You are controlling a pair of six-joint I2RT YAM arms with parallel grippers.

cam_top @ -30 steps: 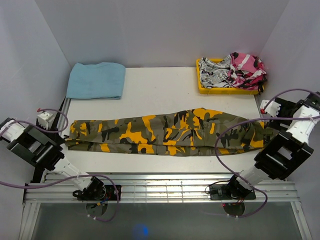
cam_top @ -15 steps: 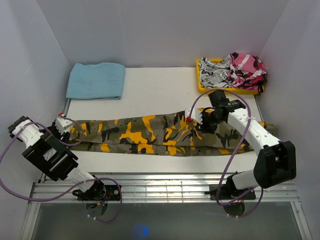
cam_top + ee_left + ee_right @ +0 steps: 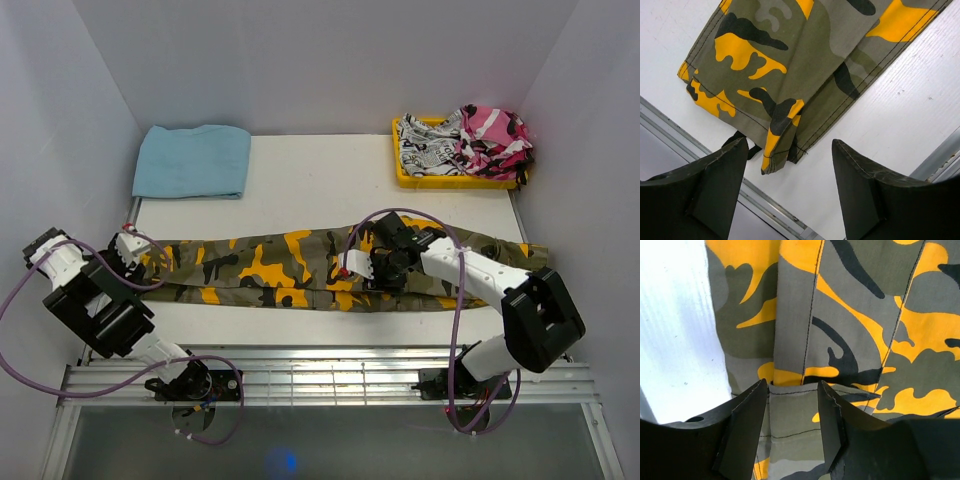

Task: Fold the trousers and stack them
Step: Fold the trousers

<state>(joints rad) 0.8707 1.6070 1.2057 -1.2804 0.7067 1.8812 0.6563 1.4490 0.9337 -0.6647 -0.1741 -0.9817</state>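
On my far left, the left gripper [image 3: 790, 146] hangs over the cuff end of the trousers [image 3: 270, 265], right at the left edge of the table [image 3: 320, 170]. Its fingers are spread wide, one on either side of the hem [image 3: 775, 162], and I see no contact with the cloth. Behind it, in the back left corner, lies a folded blue towel [image 3: 192, 160].

The trousers lie flat along the table, running from the left edge almost to the right one. One leg is laid over the other, so I judge the lengthwise fold done. The crosswise folds and the stacking are all left to do.

Past the middle, the right gripper [image 3: 790, 389] is down on the thigh part. Its fingers are drawn about halfway in, with a ridge of camouflage cloth between them. Whether that is a firm pinch or only a closing approach, I cannot tell.

In the back right corner a yellow tray [image 3: 455, 183] holds a black-and-white printed garment [image 3: 428, 148] and a pink camouflage one [image 3: 495, 138], well apart from the trousers.
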